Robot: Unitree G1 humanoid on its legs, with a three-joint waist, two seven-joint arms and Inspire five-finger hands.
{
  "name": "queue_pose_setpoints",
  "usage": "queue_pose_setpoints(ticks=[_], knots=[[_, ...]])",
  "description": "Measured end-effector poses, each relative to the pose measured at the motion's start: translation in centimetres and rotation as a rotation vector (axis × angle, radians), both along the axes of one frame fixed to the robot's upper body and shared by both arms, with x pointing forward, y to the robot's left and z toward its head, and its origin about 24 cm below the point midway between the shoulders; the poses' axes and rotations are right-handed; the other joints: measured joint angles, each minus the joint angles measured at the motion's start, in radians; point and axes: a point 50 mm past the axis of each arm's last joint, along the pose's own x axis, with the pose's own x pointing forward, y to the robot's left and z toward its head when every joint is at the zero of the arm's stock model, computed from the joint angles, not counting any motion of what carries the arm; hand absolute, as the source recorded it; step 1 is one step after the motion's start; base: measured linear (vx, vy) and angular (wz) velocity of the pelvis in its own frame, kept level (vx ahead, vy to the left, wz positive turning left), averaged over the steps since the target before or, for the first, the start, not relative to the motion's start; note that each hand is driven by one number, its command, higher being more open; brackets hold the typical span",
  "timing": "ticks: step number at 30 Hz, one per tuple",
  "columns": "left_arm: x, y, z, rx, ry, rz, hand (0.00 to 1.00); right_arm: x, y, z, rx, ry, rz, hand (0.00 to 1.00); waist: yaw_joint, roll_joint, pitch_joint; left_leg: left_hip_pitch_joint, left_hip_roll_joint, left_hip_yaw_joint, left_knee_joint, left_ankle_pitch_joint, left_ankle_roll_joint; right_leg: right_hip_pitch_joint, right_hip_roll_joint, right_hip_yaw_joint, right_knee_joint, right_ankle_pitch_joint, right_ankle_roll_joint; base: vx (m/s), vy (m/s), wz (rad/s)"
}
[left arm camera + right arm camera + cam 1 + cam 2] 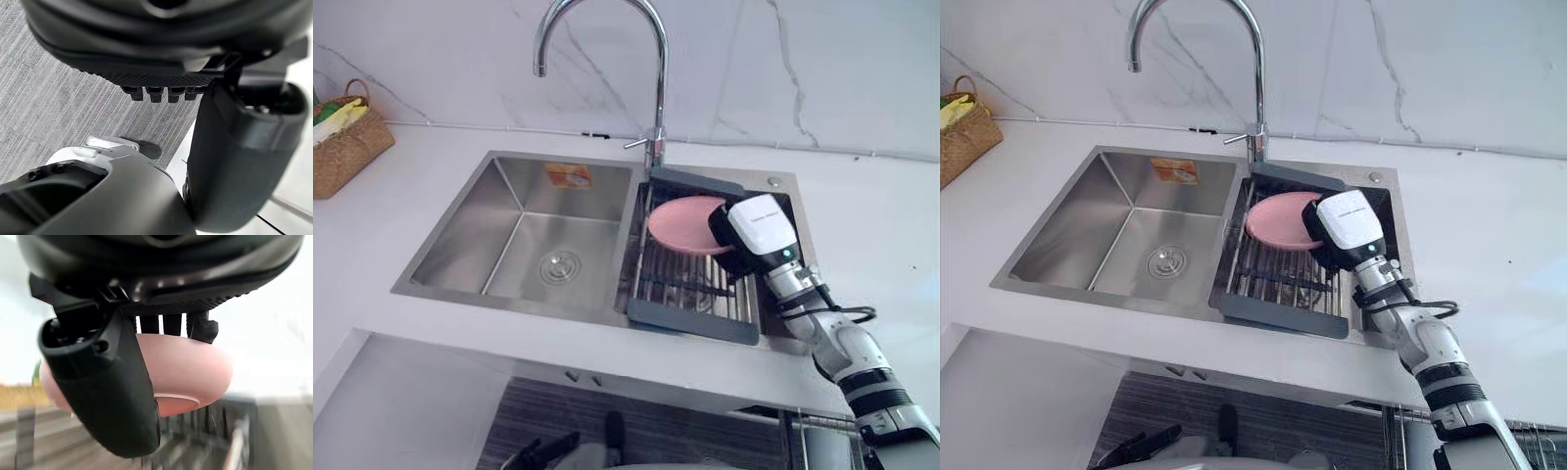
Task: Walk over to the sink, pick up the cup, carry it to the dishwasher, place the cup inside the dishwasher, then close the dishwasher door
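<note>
A pink cup (683, 223) is held tilted above the grey drying rack (690, 294) over the sink's right half. My right hand (759, 230), with a white cover on its back, holds the cup's right side. In the right wrist view the thumb (107, 382) crosses in front of the pink cup (190, 372) and the fingers (203, 330) reach over its far side. My left hand (239, 147) hangs low over the grey striped floor, fingers relaxed and holding nothing.
The steel basin (529, 235) on the left holds nothing but its drain. A tall curved faucet (656, 88) rises behind the rack. A woven basket (342, 142) stands at the far left of the white counter (871, 225). Wire racking (827, 423) shows below the counter's front edge.
</note>
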Motion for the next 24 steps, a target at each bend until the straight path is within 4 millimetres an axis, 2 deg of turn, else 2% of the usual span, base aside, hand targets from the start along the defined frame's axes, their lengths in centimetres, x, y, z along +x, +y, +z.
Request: queue_pose_setpoints(ticks=[4, 6, 9, 14, 19, 24], knots=[[0.0, 0.0, 0.0, 0.000, 0.002, 0.001, 1.00, -0.9, -0.3, 3.7, 0.143, -0.190, 0.032, 0.00, -0.005, 0.000, 0.000, 0.002, 0.006, 0.020, 0.000, -0.007, 0.006, -0.007, 0.003, 0.026, -0.006, 0.015, -0.004, -0.04, -0.014, -0.14], [-0.1, 0.1, 0.0, 0.003, 0.004, -0.001, 1.00, -1.1, -0.6, 4.3, 0.185, -0.218, 0.033, 0.00, -0.012, 0.000, -0.001, 0.002, 0.008, 0.027, 0.000, -0.008, 0.007, -0.010, 0.004, 0.033, -0.008, 0.020, -0.005, -0.04, -0.007, -0.13], [-0.1, 0.1, 0.0, 0.003, 0.006, -0.003, 1.00, -1.3, -1.0, 4.3, 0.243, -0.214, 0.021, 0.00, -0.015, 0.000, -0.001, 0.001, 0.007, 0.044, 0.000, -0.011, 0.011, -0.015, 0.004, 0.050, -0.015, 0.023, -0.005, -0.04, -0.014, -0.16], [-0.1, 0.0, 0.0, 0.002, 0.006, -0.003, 1.00, -1.8, -1.4, 2.9, 0.232, -0.141, -0.001, 0.00, -0.015, -0.002, -0.001, -0.003, 0.007, 0.050, 0.000, -0.011, 0.011, -0.014, 0.003, 0.053, -0.032, 0.023, -0.005, -0.03, -0.030, -0.05], [-0.1, 0.0, 0.0, 0.003, 0.004, -0.003, 1.00, -1.9, -2.0, 2.9, 0.240, -0.146, -0.035, 0.00, -0.015, -0.006, -0.002, -0.008, 0.001, 0.057, 0.000, -0.011, 0.012, -0.014, -0.001, 0.054, -0.046, 0.024, -0.002, 0.00, -0.016, -0.01], [-0.1, 0.2, 0.0, 0.008, 0.004, -0.005, 1.00, -3.3, -5.2, 3.5, 0.271, -0.203, -0.201, 0.00, -0.015, -0.016, -0.003, -0.001, -0.003, 0.083, 0.000, -0.012, 0.017, -0.020, -0.007, 0.082, -0.046, 0.033, 0.011, 0.04, -0.010, -0.11]])
